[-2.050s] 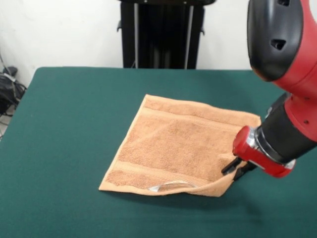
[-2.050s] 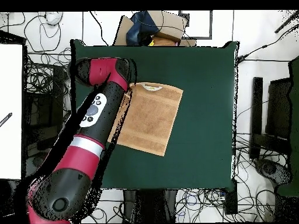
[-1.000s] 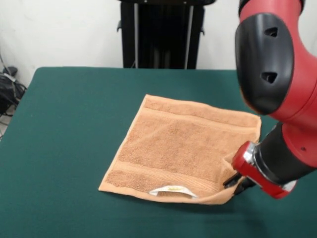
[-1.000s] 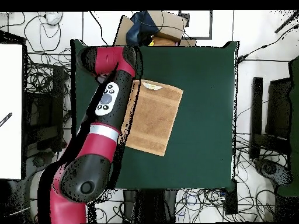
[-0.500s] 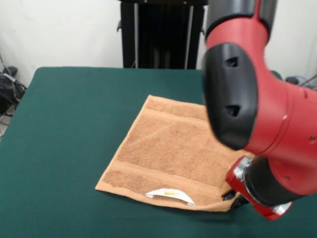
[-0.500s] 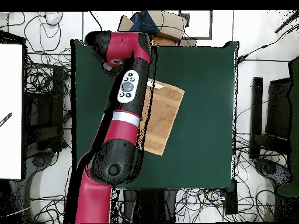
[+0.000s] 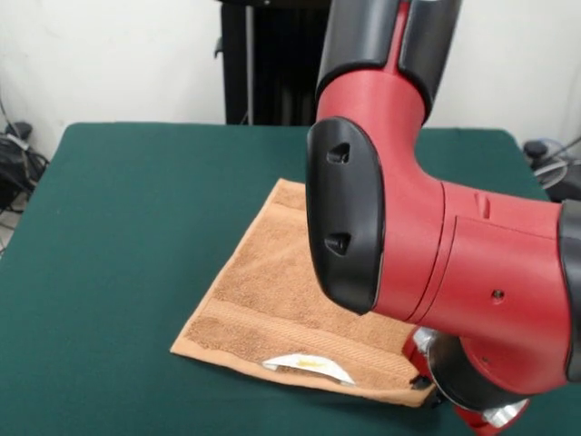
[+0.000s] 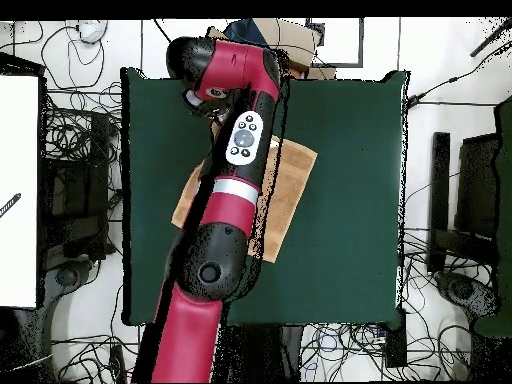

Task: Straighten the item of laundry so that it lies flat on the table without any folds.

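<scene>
The light orange-tan terry towel [image 7: 272,295] is seen lying spread on the dark green table [image 7: 118,227], with much of it hidden behind the red and black arm [image 7: 427,236] in the front view. In the overhead view the arm [image 8: 230,190] is laid across the towel [image 8: 285,190], so that only strips of cloth are shown on either side of it. The gripper [image 7: 425,386] is seen only as a dark tip under the red wrist, at the towel's near corner; it is closed and clamped on the cloth. Just beside that tip, along the same near edge, the white label [image 7: 307,366] with its yellow mark is seen facing up. A woven border band runs parallel to that edge, a little farther from the gripper.
</scene>
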Tool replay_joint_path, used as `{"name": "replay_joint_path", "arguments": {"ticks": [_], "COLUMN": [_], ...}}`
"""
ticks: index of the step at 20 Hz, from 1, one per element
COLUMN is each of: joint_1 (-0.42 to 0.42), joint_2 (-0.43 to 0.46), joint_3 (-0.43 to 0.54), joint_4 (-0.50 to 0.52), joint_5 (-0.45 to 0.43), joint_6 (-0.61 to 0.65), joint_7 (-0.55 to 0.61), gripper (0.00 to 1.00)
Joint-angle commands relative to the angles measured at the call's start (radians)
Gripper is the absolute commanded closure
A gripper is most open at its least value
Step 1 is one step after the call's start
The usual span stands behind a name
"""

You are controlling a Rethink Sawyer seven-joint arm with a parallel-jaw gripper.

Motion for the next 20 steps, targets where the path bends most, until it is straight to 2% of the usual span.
{"name": "replay_joint_path", "arguments": {"ticks": [1,8,13,15,20], "joint_1": [-0.015,-0.032,-0.022,0.000,0.004], "joint_2": [-0.006,-0.003,-0.005,-0.006,-0.006], "joint_3": [-0.241,-0.345,-0.376,-0.351,-0.359], "joint_4": [-0.040,-0.031,-0.010,0.009,0.016], "joint_5": [0.154,0.260,0.302,0.284,0.289], "joint_6": [-0.034,-0.075,-0.102,-0.099,-0.096], "joint_7": [0.298,0.312,0.330,0.331,0.318], "gripper": [1.00,1.00,1.00,1.00,1.00]}}
